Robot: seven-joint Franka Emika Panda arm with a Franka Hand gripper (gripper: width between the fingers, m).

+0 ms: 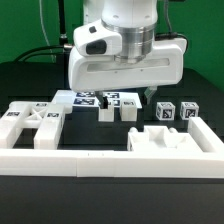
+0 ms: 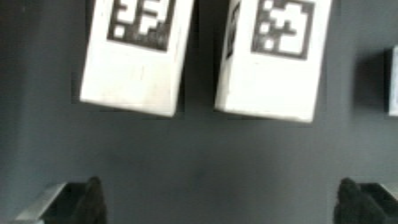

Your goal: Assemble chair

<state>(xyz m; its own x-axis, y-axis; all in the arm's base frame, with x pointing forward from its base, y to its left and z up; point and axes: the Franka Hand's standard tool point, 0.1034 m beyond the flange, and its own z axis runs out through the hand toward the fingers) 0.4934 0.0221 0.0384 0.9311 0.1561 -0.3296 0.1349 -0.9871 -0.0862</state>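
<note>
The chair is in loose white pieces on the black table (image 1: 40,205), inside a low white rail (image 1: 110,166) that runs along the front and up the exterior view's right side. The arm (image 1: 122,55) hangs over the middle of the group, and its bulky wrist hides what lies behind. Just below it stand one blocky leg (image 1: 105,110) and a second leg (image 1: 129,110), side by side, close but apart, each with a black-and-white tag on top. Toward the exterior view's left lie a flat slab (image 1: 66,99) carrying tags and an open frame piece (image 1: 40,126). Toward the exterior view's right sit two small tagged blocks (image 1: 165,113) (image 1: 188,112), near each other, with a notched piece (image 1: 160,141) in front of them, just inside the rail. In the wrist view the hand (image 2: 224,200) is spread wide with nothing between its fingertips (image 2: 75,200). Only bare table lies between them. The two legs (image 2: 134,60) (image 2: 270,60) lie ahead of the hand, untouched, with a narrow dark gap between them.
</note>
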